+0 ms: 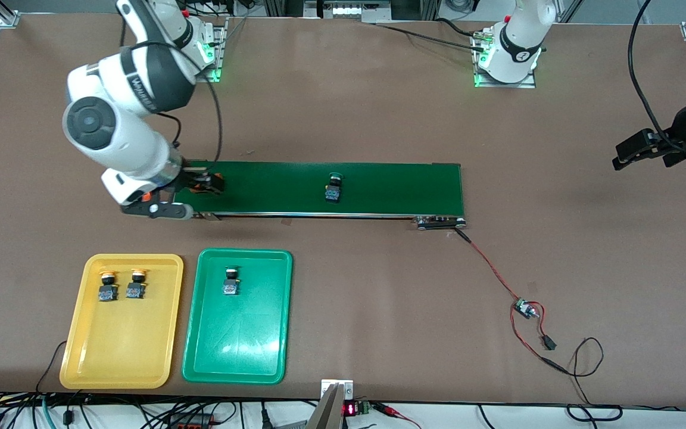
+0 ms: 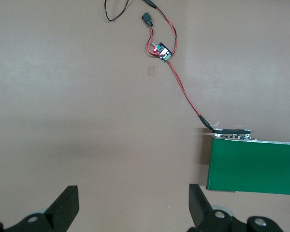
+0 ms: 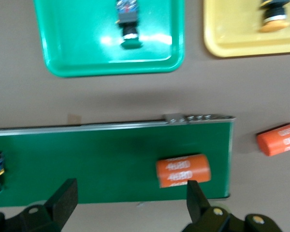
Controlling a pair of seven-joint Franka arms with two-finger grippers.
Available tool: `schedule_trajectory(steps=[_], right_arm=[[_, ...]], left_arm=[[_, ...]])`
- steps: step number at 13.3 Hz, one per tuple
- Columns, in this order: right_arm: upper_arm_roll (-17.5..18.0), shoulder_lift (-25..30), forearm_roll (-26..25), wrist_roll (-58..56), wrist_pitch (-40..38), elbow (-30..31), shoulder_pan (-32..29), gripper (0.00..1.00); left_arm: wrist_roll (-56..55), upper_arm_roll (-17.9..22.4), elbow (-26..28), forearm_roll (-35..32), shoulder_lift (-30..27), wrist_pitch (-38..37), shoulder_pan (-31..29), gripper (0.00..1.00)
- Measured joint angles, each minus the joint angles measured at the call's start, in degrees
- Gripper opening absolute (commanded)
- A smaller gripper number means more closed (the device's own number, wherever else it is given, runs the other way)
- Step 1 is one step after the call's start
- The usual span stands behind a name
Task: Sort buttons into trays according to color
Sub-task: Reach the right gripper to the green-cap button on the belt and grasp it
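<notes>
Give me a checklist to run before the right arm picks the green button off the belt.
1. Green button alone mid conveyor belt: ok.
2. Right pincer open: ok.
3. Right pincer over the button: not ok; it hangs over the belt end by an orange cylinder.
4. Green tray has free floor: ok.
5. Yellow tray holds only yellow-capped buttons: ok.
6. Left pincer waits off the belt, open: ok.
</notes>
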State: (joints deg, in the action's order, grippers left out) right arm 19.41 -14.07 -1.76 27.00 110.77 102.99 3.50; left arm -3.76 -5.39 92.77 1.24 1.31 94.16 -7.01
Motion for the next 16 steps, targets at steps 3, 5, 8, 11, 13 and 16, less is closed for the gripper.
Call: schedule_trajectory(steps=[3,5,8,11,13,16], right_arm=[[0.7,-0.2,0.0,2.0,4.5,3.3,1.9,1.0],[2.8,-0.3,0.0,5.8,10.6,7.7,2.0,1.0],[5.6,-0.4,0.0,10.5,17.7,13.6,3.2,1.0],[5.8,-0.5,-0.9,11.8,21.2,17.2,5.1,1.0],[5.8,-0.8,-2.8,12.3,21.5,18.0,5.9,1.0],[5.8,-1.6,-3.5,13.8,22.9,18.0,6.4,1.0]], left_arm=[[0.0,0.0,0.1,0.0,0.0,0.0,-0.5,1.0],[0.0,0.1,0.1,0.0,0.0,0.0,-0.8,1.0],[0.0,0.1,0.3,0.0,0.0,0.0,-1.5,1.0],[0.0,0.2,0.3,0.0,0.0,0.5,-1.8,1.0],[0.0,0.2,0.3,0.0,0.0,0.7,-1.8,1.0],[0.0,0.2,0.3,0.0,0.0,0.8,-1.9,1.0]])
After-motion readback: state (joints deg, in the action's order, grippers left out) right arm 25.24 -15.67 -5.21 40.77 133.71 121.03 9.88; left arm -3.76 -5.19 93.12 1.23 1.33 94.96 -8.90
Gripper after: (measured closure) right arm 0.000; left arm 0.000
